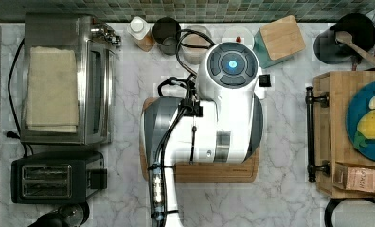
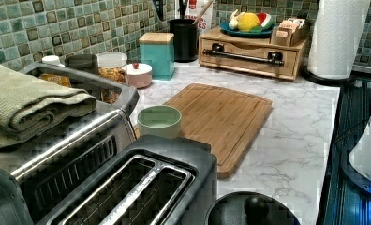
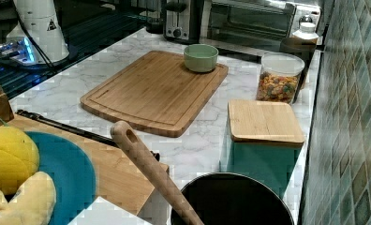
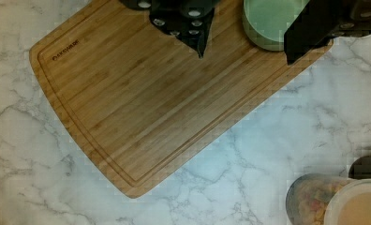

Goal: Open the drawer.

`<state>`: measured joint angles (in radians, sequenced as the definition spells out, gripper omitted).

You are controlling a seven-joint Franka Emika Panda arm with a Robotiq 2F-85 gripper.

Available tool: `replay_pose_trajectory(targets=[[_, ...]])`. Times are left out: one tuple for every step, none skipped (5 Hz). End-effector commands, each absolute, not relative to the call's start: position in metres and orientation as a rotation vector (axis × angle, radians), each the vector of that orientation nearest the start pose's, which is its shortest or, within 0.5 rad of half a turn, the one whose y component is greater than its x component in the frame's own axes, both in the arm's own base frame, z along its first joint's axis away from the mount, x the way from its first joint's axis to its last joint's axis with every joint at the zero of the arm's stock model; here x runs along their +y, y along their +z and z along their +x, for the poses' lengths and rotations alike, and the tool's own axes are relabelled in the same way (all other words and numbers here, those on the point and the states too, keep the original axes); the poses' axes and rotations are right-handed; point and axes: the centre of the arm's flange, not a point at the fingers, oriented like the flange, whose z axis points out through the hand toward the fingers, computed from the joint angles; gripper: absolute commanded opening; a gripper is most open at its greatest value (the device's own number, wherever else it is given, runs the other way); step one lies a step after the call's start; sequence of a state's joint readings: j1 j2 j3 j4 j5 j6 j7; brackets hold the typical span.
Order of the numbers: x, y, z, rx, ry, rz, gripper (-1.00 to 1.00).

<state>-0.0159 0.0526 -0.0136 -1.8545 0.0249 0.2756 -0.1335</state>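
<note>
Our gripper [image 4: 244, 44] hangs with fingers spread, empty, over the cutting board [image 4: 141, 108]; drawer [image 2: 249, 57] shut, bar handle [image 2: 243, 55] far off, unreached

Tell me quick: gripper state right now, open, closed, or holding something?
Gripper: open and holding nothing, fingers spread above the cutting board, away from the drawer.
</note>
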Motion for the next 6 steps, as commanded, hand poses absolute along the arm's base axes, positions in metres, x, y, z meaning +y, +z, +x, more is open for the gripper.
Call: replay_pose_trajectory(targets=[[-0.015, 0.483, 0.57, 1.058, 0.102, -2.952, 1.0], [-0.015, 0.483, 0.57, 1.058, 0.102, -2.952, 1.0], [-0.05, 0.468, 0.562, 0.812, 0.118, -3.1, 1.0], [-0.098, 0.46, 0.554, 0.608, 0.071, -3.176, 1.0], [-0.148, 0.453, 0.555, 0.444, 0.01, -3.21, 1.0], [-0.197, 0.438, 0.557, 0.325, -0.023, -3.226, 1.0]])
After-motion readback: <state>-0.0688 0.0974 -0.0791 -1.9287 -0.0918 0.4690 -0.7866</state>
